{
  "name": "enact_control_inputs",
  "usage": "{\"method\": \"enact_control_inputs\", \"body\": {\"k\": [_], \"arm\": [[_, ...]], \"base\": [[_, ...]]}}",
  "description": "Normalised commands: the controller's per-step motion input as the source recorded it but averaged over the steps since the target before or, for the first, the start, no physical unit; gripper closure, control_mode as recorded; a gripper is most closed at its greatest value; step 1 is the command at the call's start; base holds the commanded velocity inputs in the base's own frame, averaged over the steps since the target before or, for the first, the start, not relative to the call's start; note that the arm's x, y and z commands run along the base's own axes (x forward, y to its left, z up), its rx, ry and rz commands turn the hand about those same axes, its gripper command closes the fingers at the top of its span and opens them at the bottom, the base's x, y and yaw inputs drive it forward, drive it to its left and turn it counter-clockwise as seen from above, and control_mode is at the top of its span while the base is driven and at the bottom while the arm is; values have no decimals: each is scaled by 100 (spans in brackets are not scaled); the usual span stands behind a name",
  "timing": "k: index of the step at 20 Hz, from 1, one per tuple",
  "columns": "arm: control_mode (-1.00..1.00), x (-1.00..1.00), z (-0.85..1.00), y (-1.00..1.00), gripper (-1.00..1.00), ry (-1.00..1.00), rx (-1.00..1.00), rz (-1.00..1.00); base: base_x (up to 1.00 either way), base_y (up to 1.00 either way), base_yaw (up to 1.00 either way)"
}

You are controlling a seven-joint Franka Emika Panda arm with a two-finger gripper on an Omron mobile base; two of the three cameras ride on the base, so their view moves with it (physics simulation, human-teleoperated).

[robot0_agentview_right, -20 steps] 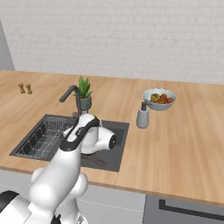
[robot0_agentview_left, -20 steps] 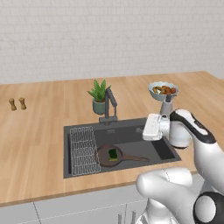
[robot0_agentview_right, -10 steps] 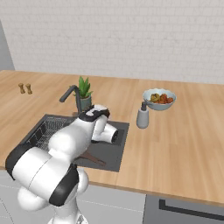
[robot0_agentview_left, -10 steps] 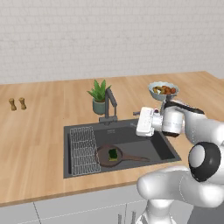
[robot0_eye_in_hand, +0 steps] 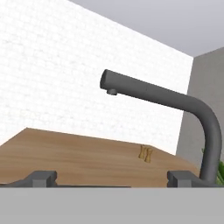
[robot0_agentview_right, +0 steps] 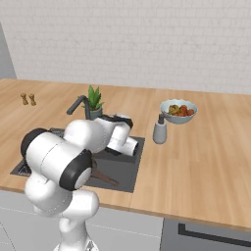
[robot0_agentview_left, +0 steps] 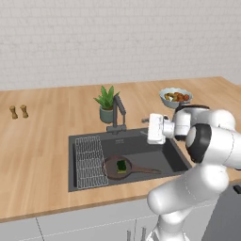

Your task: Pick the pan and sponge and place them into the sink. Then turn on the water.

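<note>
Pan and sponge are in the sink; I'm lining the hand up on the faucet.

The pan (robot0_agentview_left: 117, 167) lies flat on the floor of the sink (robot0_agentview_left: 82, 181), handle pointing toward the right wall, with the green sponge (robot0_agentview_left: 122, 165) resting inside it; what I have left is the water. The faucet (robot0_agentview_left: 118, 113) rises behind the basin's back rim, beside the potted plant (robot0_agentview_left: 106, 102); my gripper (robot0_agentview_left: 144, 132) hovers over the right part of the basin with its fingers spread wide and empty, and the faucet lies just ahead of them, to the left in the left base view; in the hand view its spout (robot0_eye_in_hand: 148, 92) runs crosswise above the fingertips (robot0_eye_in_hand: 41, 178), its neck by the right one. Compared with a second ago, the hand, already level and facing the faucet, has shifted slightly toward it; pan and sponge have not moved.
</note>
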Motion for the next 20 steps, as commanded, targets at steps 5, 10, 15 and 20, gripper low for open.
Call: {"method": "enact_control_inputs", "body": {"k": [5, 10, 15, 20], "arm": [[-100, 0, -9, 0, -100, 0, 0, 0], [-100, 0, -2, 2, -100, 6, 0, -8], [-100, 8, 0, 6, -100, 19, 0, -14], [-100, 20, 4, 13, -100, 17, -3, -7]], "base": [[0, 0, 0], [0, 0, 0], [0, 0, 0], [0, 0, 0]]}}
